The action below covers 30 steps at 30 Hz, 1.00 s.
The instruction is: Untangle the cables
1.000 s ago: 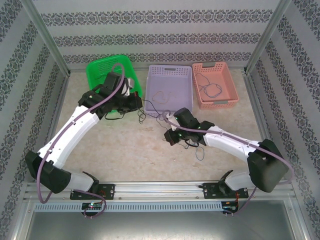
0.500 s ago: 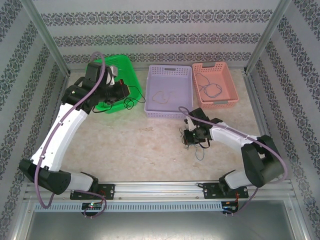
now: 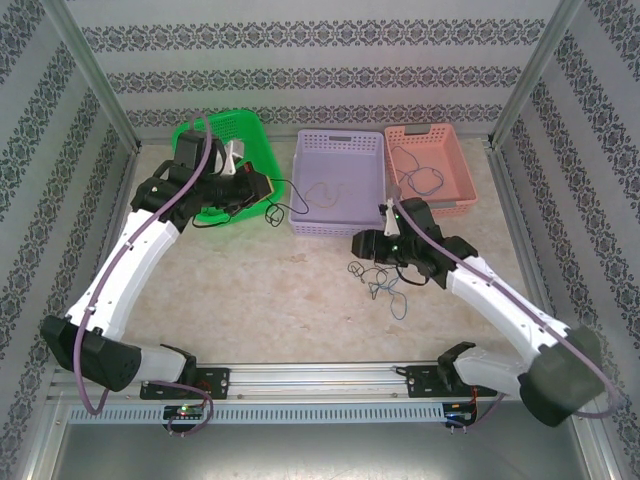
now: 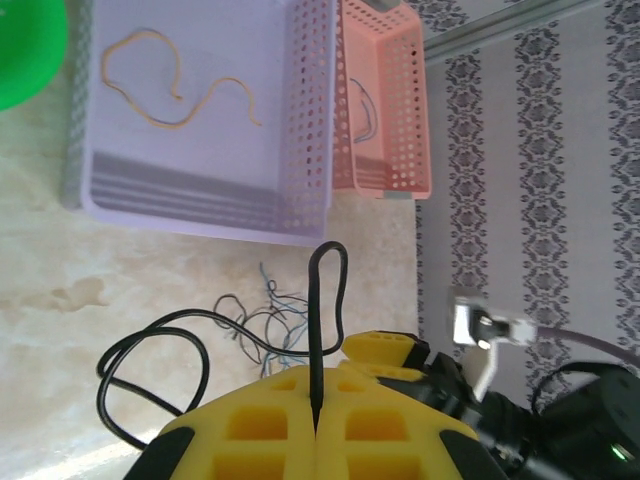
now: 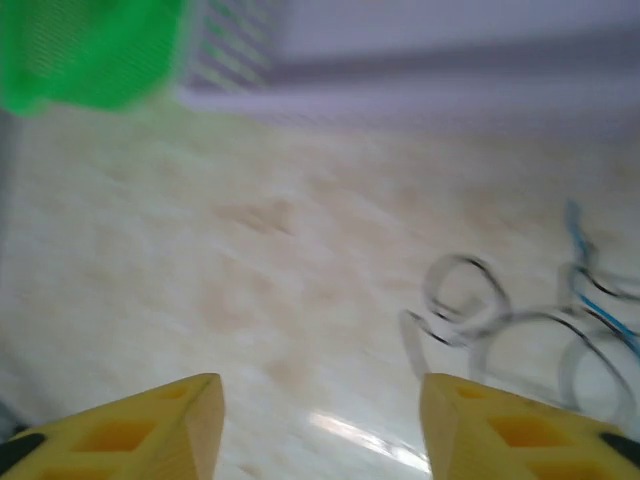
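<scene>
My left gripper (image 3: 263, 190) hangs beside the green basket (image 3: 228, 148), shut on a black cable (image 3: 276, 212) that dangles in loops above the table. In the left wrist view its yellow fingers (image 4: 250, 425) pinch that black cable (image 4: 318, 320), which loops away to the left. A small tangle of thin black and blue-green cables (image 3: 376, 280) lies on the table, and appears again as the tangle (image 4: 265, 315). My right gripper (image 3: 360, 246) hovers just up and left of it, open and empty (image 5: 320, 400). The blurred tangle (image 5: 505, 315) lies to its right.
A purple basket (image 3: 340, 225) holds a pale tan cable (image 4: 170, 95). A pink basket (image 3: 434, 208) at the back right holds a dark cable (image 3: 420, 176). The patterned walls and metal posts close in the table.
My left gripper has shifted slightly right with the black cable. My right gripper has come off the tangle, moving back and left, and the tangle stays on the table.
</scene>
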Each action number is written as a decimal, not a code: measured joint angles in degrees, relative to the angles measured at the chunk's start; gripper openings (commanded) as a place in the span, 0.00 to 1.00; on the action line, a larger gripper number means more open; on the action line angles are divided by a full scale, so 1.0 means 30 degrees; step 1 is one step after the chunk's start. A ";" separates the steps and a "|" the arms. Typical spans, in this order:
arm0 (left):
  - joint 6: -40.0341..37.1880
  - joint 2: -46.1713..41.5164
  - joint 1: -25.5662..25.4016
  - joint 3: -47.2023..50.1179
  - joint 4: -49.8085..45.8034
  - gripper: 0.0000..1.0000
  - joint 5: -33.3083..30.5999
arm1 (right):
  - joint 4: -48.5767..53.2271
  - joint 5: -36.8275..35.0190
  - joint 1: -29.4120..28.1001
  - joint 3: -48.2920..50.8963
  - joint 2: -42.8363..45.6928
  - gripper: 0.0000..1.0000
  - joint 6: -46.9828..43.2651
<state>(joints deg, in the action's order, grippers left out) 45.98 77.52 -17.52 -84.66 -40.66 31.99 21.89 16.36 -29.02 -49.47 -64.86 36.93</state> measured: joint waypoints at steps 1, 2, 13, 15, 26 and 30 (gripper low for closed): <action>0.0291 0.0000 -0.0022 0.0197 0.0350 0.00 0.0262 | -0.0882 0.0015 -0.0452 -0.0073 0.0270 0.64 0.0845; 0.0568 0.0000 -0.0036 0.0372 0.0678 0.00 0.0423 | -0.1807 0.0022 -0.0903 -0.0160 0.0364 0.64 0.1625; 0.1851 0.0291 -0.0896 0.0670 0.2266 0.00 0.1341 | -0.6572 -0.0444 -0.2659 -0.2025 -0.2018 0.60 0.3825; 0.1858 0.0291 -0.0933 0.0670 0.2266 0.00 0.1370 | -0.6834 -0.0452 -0.2659 -0.2302 -0.2324 0.53 0.3840; 0.1574 0.0583 -0.1180 0.0750 0.2200 0.00 0.2783 | -0.1770 -0.2863 -0.2616 -0.6251 -0.3876 0.00 -0.1698; 0.0321 0.1319 -0.1545 0.0707 0.1246 0.00 0.3672 | 0.0474 -0.4983 -0.2069 -0.7519 -0.3869 0.00 -0.6397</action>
<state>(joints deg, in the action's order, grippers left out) 46.94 81.47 -22.15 -82.54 -36.93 43.00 23.31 1.41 -35.22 -72.03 -76.47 17.74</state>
